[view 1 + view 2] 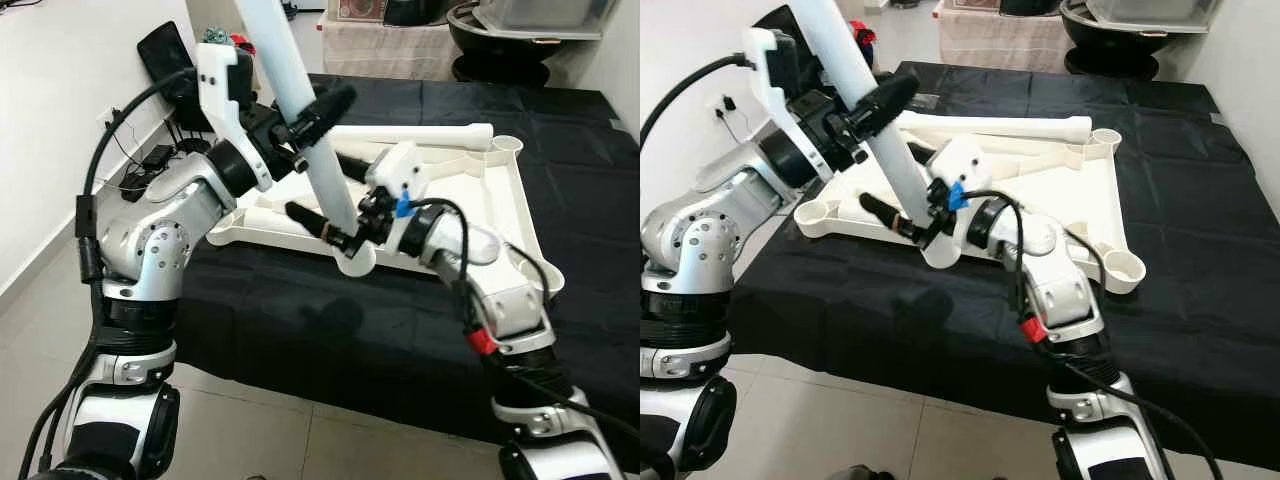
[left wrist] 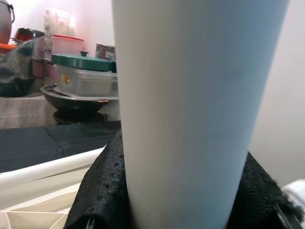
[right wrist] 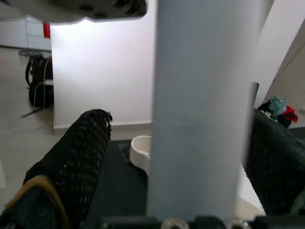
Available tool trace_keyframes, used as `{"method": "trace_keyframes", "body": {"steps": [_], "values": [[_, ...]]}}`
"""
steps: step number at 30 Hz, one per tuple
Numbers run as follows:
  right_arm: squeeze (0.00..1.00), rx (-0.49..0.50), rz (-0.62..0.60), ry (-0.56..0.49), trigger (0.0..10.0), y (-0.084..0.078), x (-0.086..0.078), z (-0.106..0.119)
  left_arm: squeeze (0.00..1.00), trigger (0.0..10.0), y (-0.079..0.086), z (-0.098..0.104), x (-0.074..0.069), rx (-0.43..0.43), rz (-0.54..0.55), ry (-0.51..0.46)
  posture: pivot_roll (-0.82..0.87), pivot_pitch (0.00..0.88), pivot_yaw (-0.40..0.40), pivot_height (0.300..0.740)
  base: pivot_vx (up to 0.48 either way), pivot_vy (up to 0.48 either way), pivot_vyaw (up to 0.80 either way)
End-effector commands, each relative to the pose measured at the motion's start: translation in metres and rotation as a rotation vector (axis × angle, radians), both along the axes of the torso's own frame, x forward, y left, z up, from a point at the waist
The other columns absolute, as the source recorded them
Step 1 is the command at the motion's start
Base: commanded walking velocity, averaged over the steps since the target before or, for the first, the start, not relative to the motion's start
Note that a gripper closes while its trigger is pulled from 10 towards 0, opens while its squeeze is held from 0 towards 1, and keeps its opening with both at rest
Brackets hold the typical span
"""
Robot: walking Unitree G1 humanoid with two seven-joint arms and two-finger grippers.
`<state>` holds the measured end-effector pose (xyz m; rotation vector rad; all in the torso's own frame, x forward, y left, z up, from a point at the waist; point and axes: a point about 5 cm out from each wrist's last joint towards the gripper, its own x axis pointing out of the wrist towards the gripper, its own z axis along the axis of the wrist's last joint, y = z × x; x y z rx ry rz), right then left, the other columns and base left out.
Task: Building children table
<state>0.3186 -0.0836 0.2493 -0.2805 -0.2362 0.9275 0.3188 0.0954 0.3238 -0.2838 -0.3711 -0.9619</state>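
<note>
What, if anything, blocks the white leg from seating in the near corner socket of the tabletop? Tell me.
Nothing visible blocks it. The white table leg is tilted, held by the left gripper midway with the right gripper open around it near its foot, its lower end in the air by the near edge of the upturned white tabletop.

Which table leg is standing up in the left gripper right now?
The white leg held by the left gripper partway up, with the right gripper open around it near its foot, in the air away from the tabletop's corner sockets. The other leg lies flat across the upturned tabletop.
</note>
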Motion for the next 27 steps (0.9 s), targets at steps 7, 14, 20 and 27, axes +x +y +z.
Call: {"method": "trace_keyframes", "body": {"steps": [7,14,20,27], "values": [[0.0,-0.148,0.018,0.101,10.0,0.025,-0.002,-0.029,0.0,0.0,-0.009,-0.005,-0.006,0.079,-0.036,-0.03,-0.06,0.031,0.048,0.74,0.0,0.0,0.0],[0.0,-0.15,-0.027,0.131,10.0,0.035,0.001,-0.024,0.0,0.0,-0.016,-0.007,-0.008,0.104,-0.057,-0.041,-0.07,0.034,0.051,0.74,0.0,0.0,0.0],[0.0,-0.175,-0.103,0.199,3.2,0.031,0.005,-0.033,0.0,0.0,-0.02,-0.01,-0.01,0.117,-0.068,-0.048,-0.07,0.029,0.05,0.74,0.0,0.0,0.0],[0.0,-0.131,-0.141,0.254,0.0,0.03,0.007,-0.032,0.0,0.0,-0.023,-0.013,-0.012,0.118,-0.075,-0.054,-0.08,0.007,0.053,0.74,0.0,0.0,0.0]]}}
